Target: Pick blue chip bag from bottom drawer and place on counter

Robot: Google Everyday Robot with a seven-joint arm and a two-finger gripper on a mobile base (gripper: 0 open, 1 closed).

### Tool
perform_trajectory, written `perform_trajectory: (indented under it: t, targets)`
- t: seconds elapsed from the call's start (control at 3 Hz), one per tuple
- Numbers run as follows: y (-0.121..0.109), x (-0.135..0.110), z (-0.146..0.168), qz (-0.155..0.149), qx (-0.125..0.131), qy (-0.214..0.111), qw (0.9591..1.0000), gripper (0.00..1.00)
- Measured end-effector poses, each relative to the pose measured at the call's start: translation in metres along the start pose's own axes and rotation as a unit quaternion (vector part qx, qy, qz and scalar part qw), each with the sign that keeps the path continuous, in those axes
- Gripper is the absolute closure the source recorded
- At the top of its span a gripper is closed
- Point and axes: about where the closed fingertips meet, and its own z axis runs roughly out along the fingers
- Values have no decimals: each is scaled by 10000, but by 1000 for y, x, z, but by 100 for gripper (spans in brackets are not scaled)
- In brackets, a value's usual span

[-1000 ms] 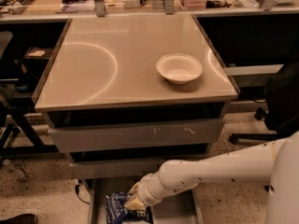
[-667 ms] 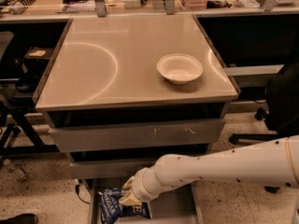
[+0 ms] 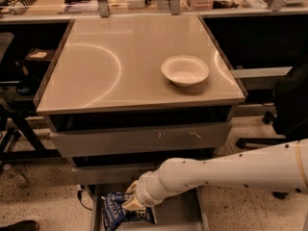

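My pincer (image 3: pixel 133 203) is down in the bottom drawer (image 3: pixel 179 216), right against the upper right edge of the blue chip bag (image 3: pixel 110 211). The bag hangs from my pincer toward the drawer's left side. The pincer is clenched on the bag.

If my hold is only on a crinkled corner, I judge the bag could slip free or crumple as I lift. The closed drawer front (image 3: pixel 139 138) and the worktop (image 3: pixel 106 61) edge hang directly above, so a straight rise could knock my arm (image 3: pixel 231 172) or the bag against them. Drawing outward first looks safer. Up on the worktop, the white bowl (image 3: pixel 185 70) sits right of the middle, and a careless set-down there could nudge it.

The bag's lower part and the drawer's front are cut off at the bottom. The bag's white lettering is unreadable.
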Motion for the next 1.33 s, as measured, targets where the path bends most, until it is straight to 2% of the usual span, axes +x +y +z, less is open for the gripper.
perform_trajectory:
  t: [0.33,0.67,1.0,1.33]
  targets:
    - [-3,-24,-29,-157,140,-92,9997,100]
    - [-2,-74,-82,-624,377,-203,9971,100]
    - [-1,-125,-128,-1163,615,-250,9910,100]
    - [-1,-125,-128,-1163,617,-251,9910,100]
